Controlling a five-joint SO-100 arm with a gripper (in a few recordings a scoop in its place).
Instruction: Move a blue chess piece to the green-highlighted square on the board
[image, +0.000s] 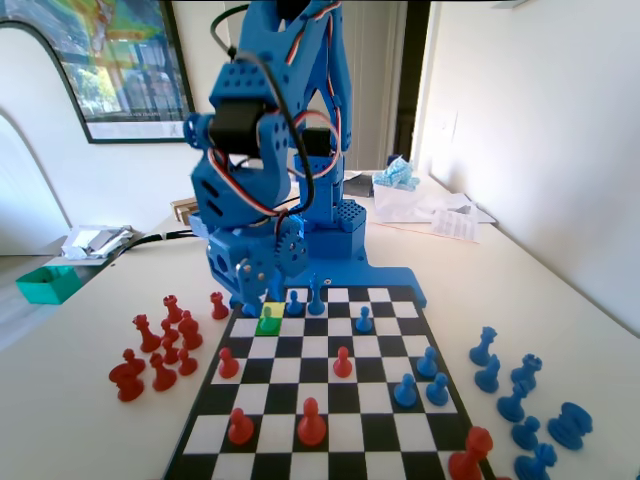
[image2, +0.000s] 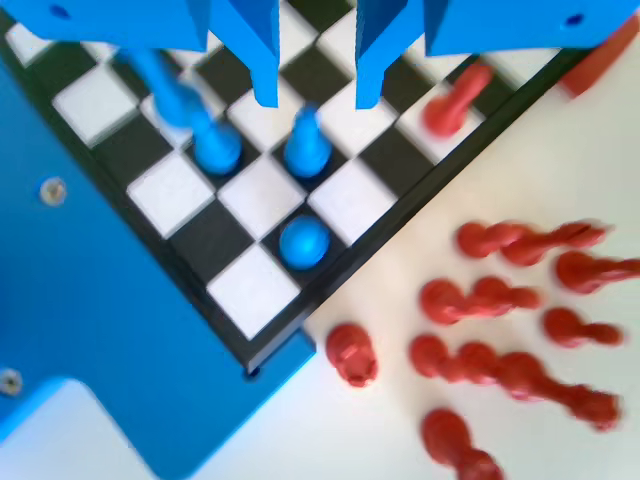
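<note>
In the wrist view the gripper (image2: 316, 95) hangs from the top edge, jaws apart and holding nothing, above a blue chess piece (image2: 303, 150); in the fixed view the green-highlighted square (image: 269, 318) lies upper left on the board (image: 330, 440), on the bench (image: 80, 420).

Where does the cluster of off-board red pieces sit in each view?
Fixed view: red pieces stand left of the board, towards its far end.
Wrist view: red pieces fill the lower right, right of the board.
Shared landmark: the board edge running beside them.
</note>
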